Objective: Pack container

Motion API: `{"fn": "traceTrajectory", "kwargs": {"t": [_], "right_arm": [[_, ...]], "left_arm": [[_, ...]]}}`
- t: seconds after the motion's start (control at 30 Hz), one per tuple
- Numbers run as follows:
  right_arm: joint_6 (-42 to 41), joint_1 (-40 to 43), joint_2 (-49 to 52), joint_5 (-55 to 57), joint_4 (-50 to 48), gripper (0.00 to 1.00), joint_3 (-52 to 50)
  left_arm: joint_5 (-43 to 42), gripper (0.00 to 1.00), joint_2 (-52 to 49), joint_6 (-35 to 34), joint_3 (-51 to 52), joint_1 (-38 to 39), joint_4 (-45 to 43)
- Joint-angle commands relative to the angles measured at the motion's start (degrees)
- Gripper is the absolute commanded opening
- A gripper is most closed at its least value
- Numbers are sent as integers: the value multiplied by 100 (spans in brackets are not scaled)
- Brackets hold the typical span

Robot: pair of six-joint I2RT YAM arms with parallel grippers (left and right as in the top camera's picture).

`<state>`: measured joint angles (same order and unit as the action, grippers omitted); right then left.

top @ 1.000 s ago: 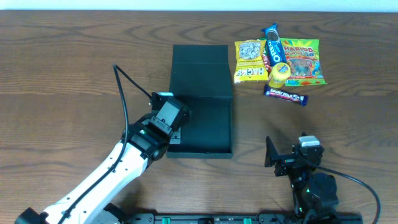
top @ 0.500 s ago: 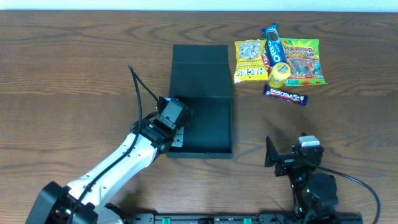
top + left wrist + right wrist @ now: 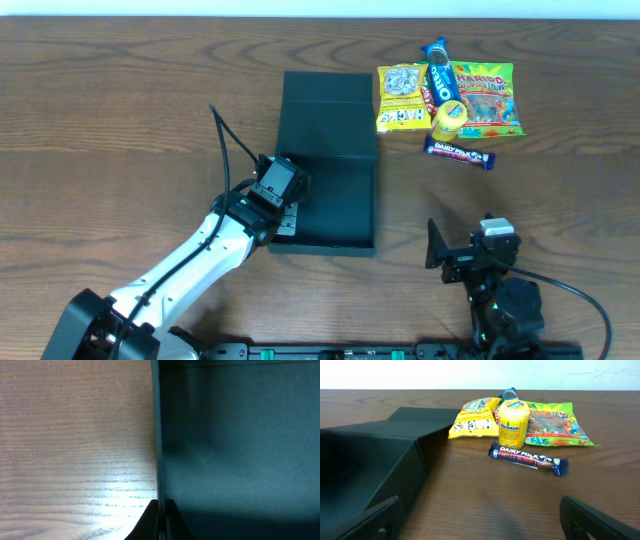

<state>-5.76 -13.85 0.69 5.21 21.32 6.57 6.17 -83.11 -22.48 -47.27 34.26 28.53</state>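
The left tool (image 3: 284,212) is pinched shut, apparently on the left wall of the container (image 3: 335,190), which lies mid-table, long axis running near to far. The snacks (image 3: 445,100) sit to its right, beyond the wide-open right tool (image 3: 482,522), the nearer of the 2.

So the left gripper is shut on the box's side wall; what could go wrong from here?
1. The left gripper pinches only the thin left wall of the container; a pull may bend it or skew the box.
2. The Mentos tub stands upright right by the snack bags, so the open right gripper could topple it.
3. The Dairy Milk bar lies flat on the table, likely hard to pinch.
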Motion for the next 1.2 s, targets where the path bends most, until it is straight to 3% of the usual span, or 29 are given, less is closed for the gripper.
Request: {"fn": "traceTrajectory", "kwargs": {"t": [0.0,0.4,0.43,0.47,0.5,0.53,0.83,1.17], "right_arm": [[70,4,-35,61,-13,99,-24],[70,4,-35,61,-13,99,-24],[70,4,-35,61,-13,99,-24],[70,4,-35,61,-13,99,-24],[70,4,-35,61,-13,99,-24],[70,4,-35,61,-13,99,-24],[70,4,-35,61,-13,99,-24],[70,4,-35,61,-13,99,-24]], "left_arm": [[-98,6,-26,22,46,-15,-59],[-308,6,-26,-240,46,-15,-74],[-313,41,-26,-240,46,-15,-74],[-313,67,-26,-240,46,-15,-74],[-315,88,-24,-240,44,-15,-72],[-321,97,-24,-240,39,-15,-70],[-317,95,723,-232,-809,-15,927],[-472,95,2802,-234,-1384,44,2085]]}}
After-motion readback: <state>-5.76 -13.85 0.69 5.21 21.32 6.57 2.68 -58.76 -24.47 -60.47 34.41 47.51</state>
